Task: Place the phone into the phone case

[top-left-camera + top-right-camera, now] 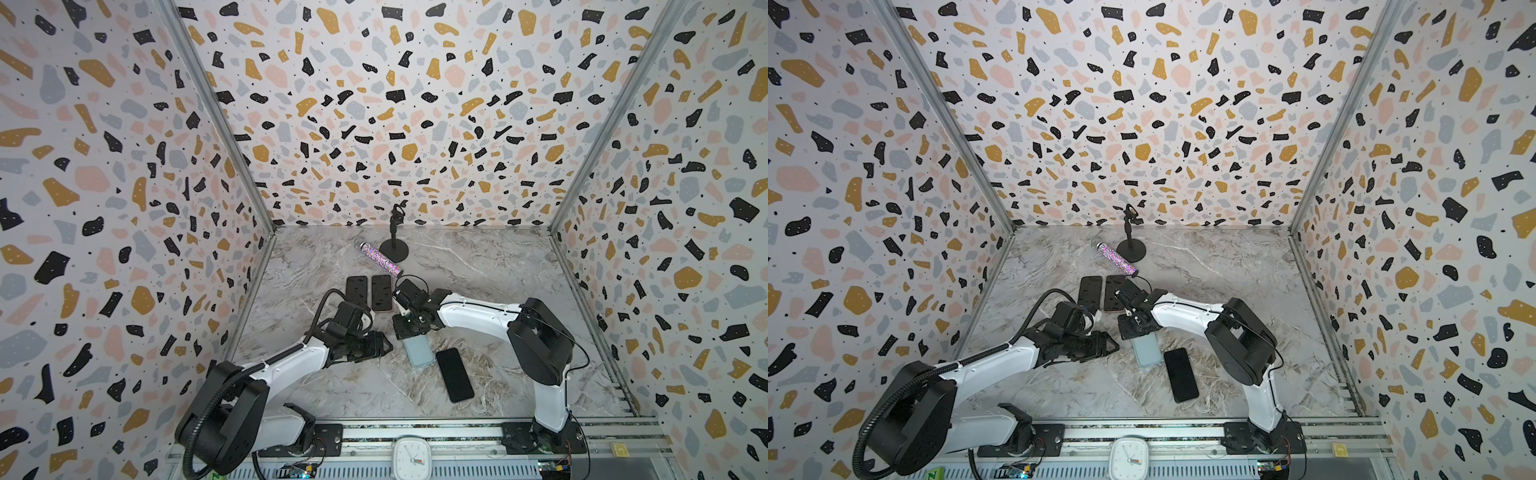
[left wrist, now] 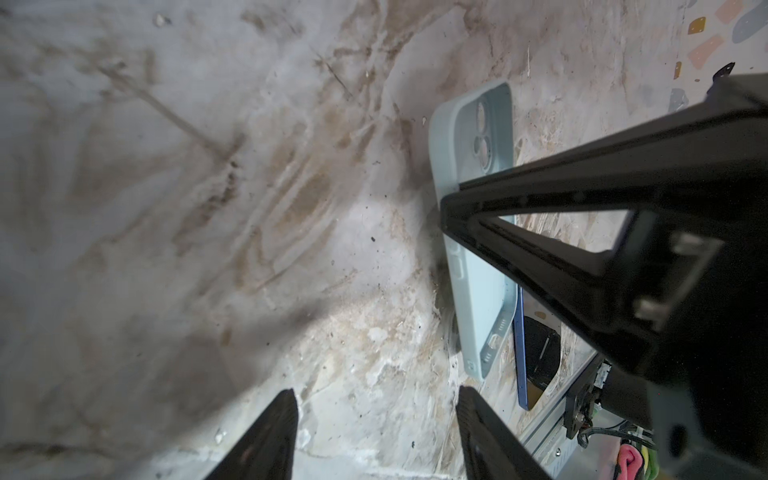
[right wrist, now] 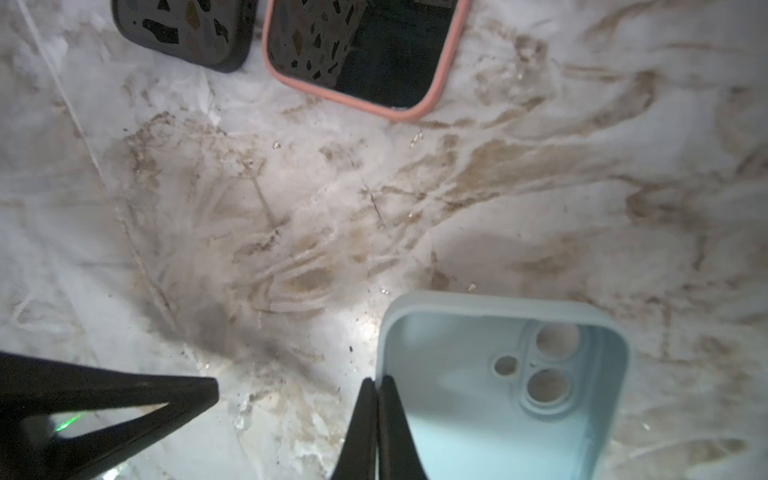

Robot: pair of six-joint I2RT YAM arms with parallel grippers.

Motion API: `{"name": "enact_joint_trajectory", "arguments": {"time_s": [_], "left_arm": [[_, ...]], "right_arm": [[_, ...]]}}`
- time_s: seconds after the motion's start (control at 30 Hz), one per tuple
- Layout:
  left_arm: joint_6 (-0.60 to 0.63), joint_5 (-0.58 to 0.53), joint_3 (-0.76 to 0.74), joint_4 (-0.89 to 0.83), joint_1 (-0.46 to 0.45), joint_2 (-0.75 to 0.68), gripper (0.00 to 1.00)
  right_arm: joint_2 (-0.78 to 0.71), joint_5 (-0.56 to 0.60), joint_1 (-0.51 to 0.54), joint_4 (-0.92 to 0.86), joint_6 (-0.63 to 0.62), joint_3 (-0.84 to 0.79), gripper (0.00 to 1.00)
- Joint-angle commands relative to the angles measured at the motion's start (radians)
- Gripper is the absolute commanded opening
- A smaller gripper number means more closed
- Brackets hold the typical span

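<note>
The right fingers (image 3: 395,424) are pinching the wall of the soft, light case (image 3: 498,395), the left fingers (image 2: 266,440) are hovering half open and empty beside it, and the stiff, slick phone (image 1: 455,374) is lying just past the case from them, likely best gripped across its long edges.

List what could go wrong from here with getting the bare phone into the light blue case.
1. The right hand is shut right at the side rim of the light blue case. Any drag could slide the case into the bare phone lying close beside it.
2. The left hand, open, sits on the far side of the case from the phone. Reaching the phone likely means crossing the right hand, so the two could collide.
</note>
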Motion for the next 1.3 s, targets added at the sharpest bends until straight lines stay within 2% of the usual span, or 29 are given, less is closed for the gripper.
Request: {"name": "enact_joint_trajectory", "arguments": {"time_s": [0.0,0.1,0.23,0.27,0.43,0.6,0.7,0.9,1.07,1.27], "left_arm": [[-0.002,0.025,-0.001,0.031,0.005,0.012,0.63],[-0.004,0.031,0.000,0.035,0.005,0.020,0.63],[0.000,0.034,0.006,0.029,0.005,0.016,0.64],[0.004,0.032,0.012,0.022,0.005,0.014,0.64],[0.008,0.032,0.038,-0.005,0.000,0.010,0.65],[0.003,0.005,0.061,-0.028,-0.045,-0.007,0.66],[-0.039,0.009,0.078,0.001,-0.093,0.001,0.67],[-0.089,-0.023,0.140,0.047,-0.196,0.050,0.67],[-0.091,-0.022,0.162,0.063,-0.218,0.103,0.68],[-0.085,-0.028,0.171,0.054,-0.221,0.115,0.69]], "right_arm": [[-0.012,0.020,-0.018,-0.005,-0.051,0.025,0.03],[-0.024,0.019,-0.019,0.005,-0.064,0.017,0.13],[-0.046,0.019,-0.021,-0.004,-0.067,0.017,0.40],[-0.053,0.017,-0.020,-0.008,-0.070,0.019,0.45],[-0.134,0.035,-0.011,-0.066,-0.087,0.001,0.51],[-0.377,0.178,0.021,-0.135,-0.084,-0.184,0.61],[-0.512,0.224,0.024,-0.201,-0.043,-0.304,0.65],[-0.709,0.168,0.034,-0.275,0.069,-0.506,0.78],[-0.818,0.090,0.064,-0.221,0.123,-0.659,0.99],[-0.801,0.096,0.095,-0.197,0.144,-0.711,0.97]]}}
